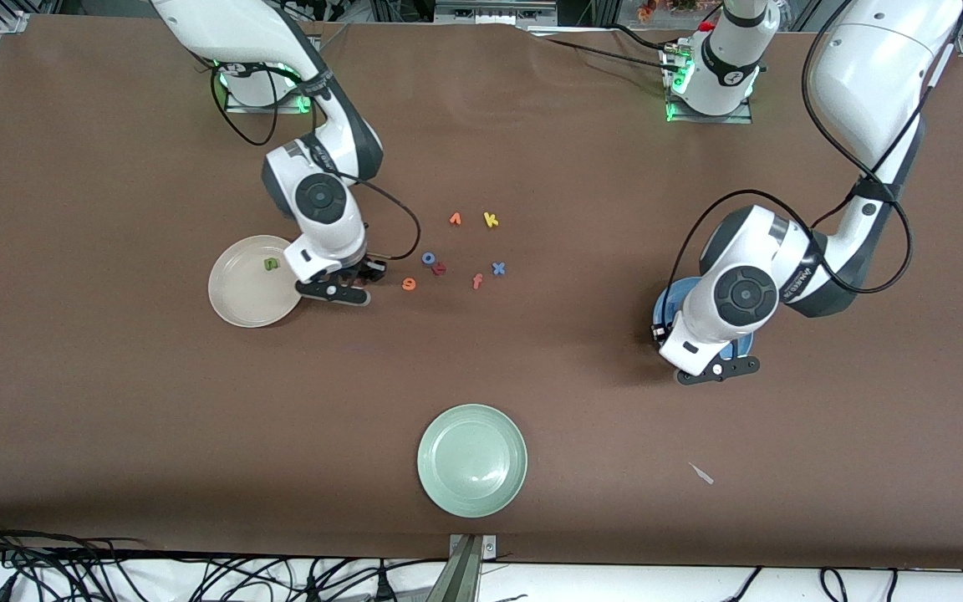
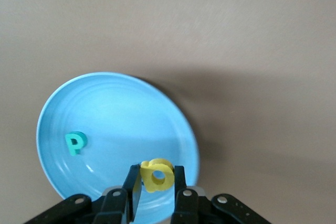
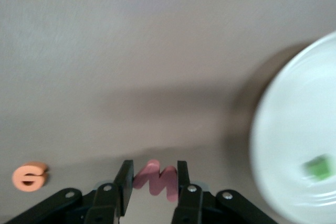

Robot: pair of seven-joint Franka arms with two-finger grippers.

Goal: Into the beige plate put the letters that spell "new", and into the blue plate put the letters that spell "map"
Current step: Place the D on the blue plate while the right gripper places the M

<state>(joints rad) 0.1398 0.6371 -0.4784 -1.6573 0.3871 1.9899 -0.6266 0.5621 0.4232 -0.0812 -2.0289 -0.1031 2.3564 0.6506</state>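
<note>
My right gripper [image 3: 154, 174] is shut on the pinkish-red w [image 3: 157, 180], low over the cloth beside the beige plate [image 1: 235, 297]. The green n [image 1: 271, 264] lies in that plate. The orange e [image 1: 409, 284] rests on the cloth close by, toward the left arm's end. Over the blue plate [image 2: 115, 114] my left gripper [image 2: 157, 176] is shut on the yellow a [image 2: 157, 174]. The teal p [image 2: 75, 143] lies in the blue plate. In the front view the left hand covers most of the blue plate [image 1: 664, 305]. The m is out of view.
Loose letters lie mid-table: an orange v [image 1: 455, 219], yellow k [image 1: 491, 220], blue o [image 1: 430, 258], a reddish letter [image 1: 440, 268], orange f [image 1: 477, 281] and blue x [image 1: 498, 268]. A pale green plate [image 1: 472, 459] sits nearest the front camera. A white scrap [image 1: 701, 473] lies beside it.
</note>
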